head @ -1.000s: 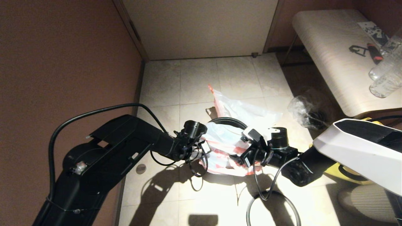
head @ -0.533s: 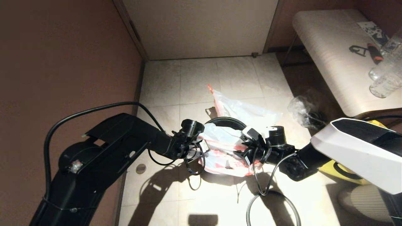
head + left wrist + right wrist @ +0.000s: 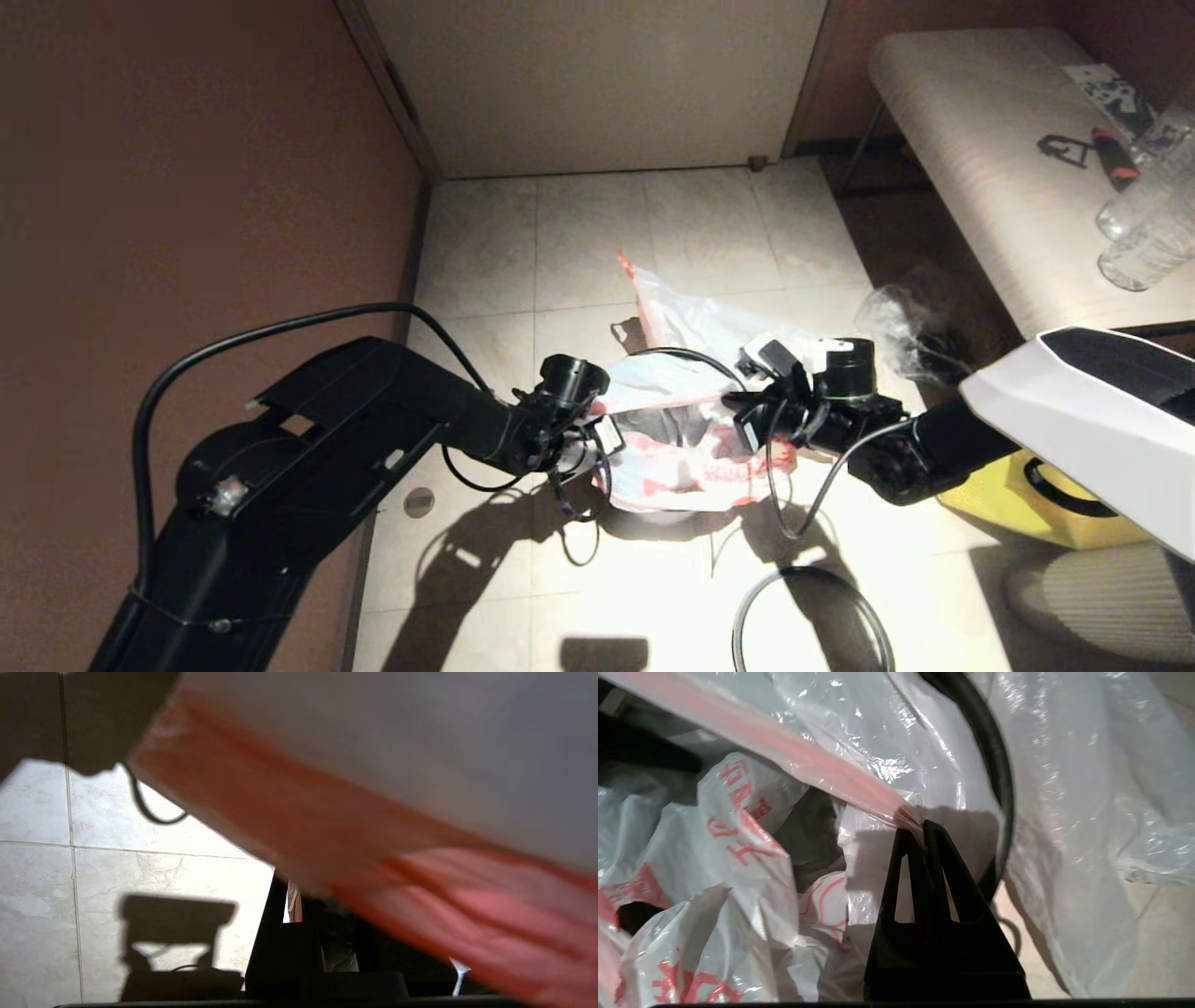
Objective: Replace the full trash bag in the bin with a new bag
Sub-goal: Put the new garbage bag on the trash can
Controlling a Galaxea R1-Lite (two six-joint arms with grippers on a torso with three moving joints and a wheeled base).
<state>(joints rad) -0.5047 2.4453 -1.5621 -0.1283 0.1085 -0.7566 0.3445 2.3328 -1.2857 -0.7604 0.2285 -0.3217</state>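
The left gripper point(image 3: 597, 439) hangs at the left side of the bin point(image 3: 686, 357), at the edge of the new bag point(image 3: 667, 467). Its fingers hide behind the wrist in the head view, and the left wrist view is filled by blurred white and red plastic point(image 3: 373, 812) pressed close to the lens, so whether the jaws are pinching that plastic cannot be told.

The new bag, white with red characters point(image 3: 738, 807), is draped over the bin's mouth, with a pink strip of its edge point(image 3: 794, 751) stretched taut between the two grippers.

The right gripper point(image 3: 923, 828) is at the bin's right side, and its two black fingers point(image 3: 906, 858) are pressed together to a point, pinching the end of that pink strip just inside the black rim point(image 3: 994, 765).

The full bag point(image 3: 709, 322), see-through with an orange handle, lies on the floor just behind the bin, touching it.
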